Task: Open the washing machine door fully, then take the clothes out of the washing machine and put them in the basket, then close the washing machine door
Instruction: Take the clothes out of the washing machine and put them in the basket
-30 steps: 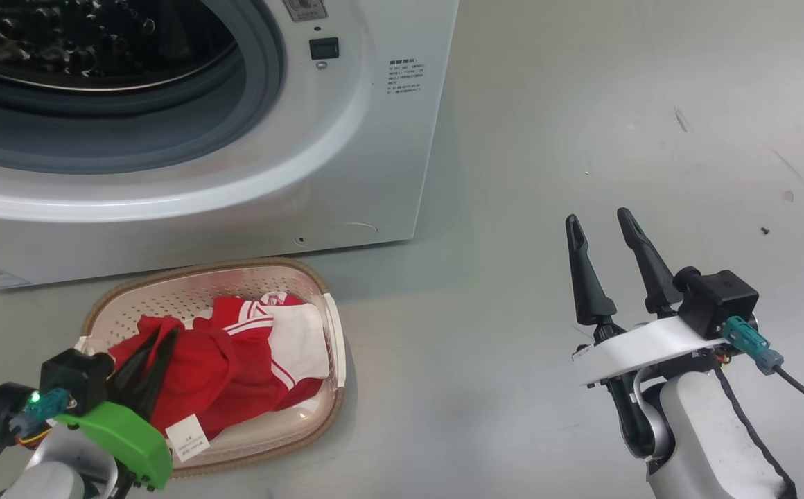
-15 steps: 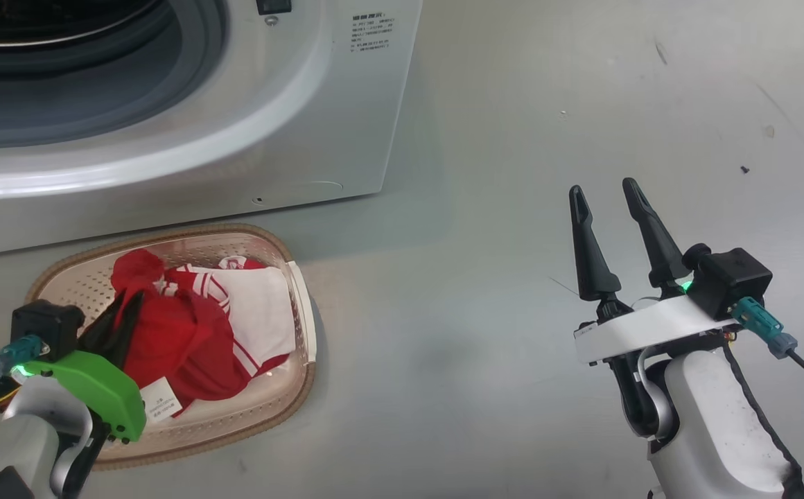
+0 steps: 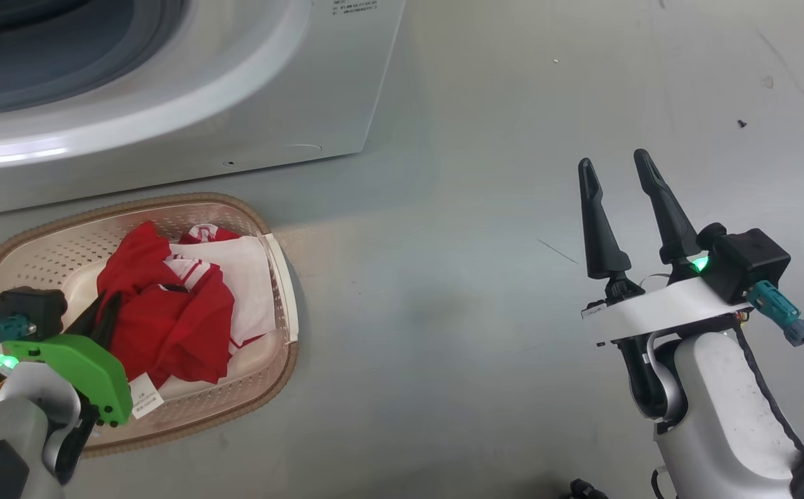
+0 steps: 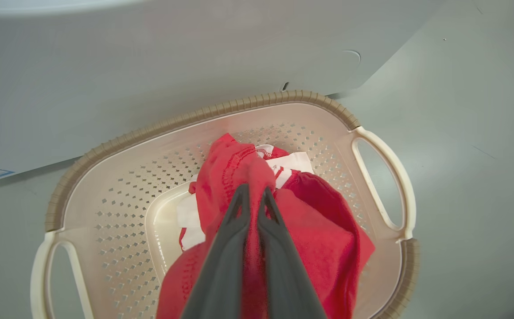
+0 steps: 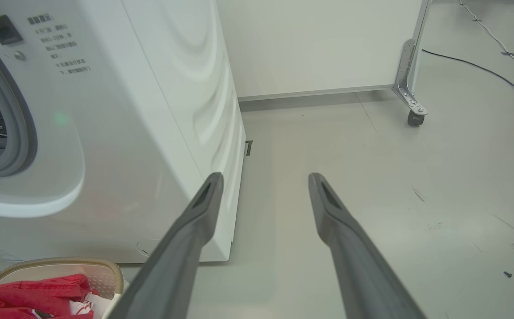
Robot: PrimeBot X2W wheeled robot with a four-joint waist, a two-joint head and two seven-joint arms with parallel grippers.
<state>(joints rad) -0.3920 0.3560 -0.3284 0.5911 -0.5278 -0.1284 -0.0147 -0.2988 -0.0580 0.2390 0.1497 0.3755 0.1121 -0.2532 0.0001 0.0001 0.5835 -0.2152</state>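
Head view: clothes (image 3: 173, 326) (bunched red) in basket (image 3: 41, 256)

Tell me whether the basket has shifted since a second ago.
No: the basket still sits just before the washing machine front; only the camera moved.

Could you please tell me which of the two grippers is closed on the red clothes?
The left gripper: it is shut, pinching the clothes above the basket, while the right gripper stands open, holding nothing, over the floor.
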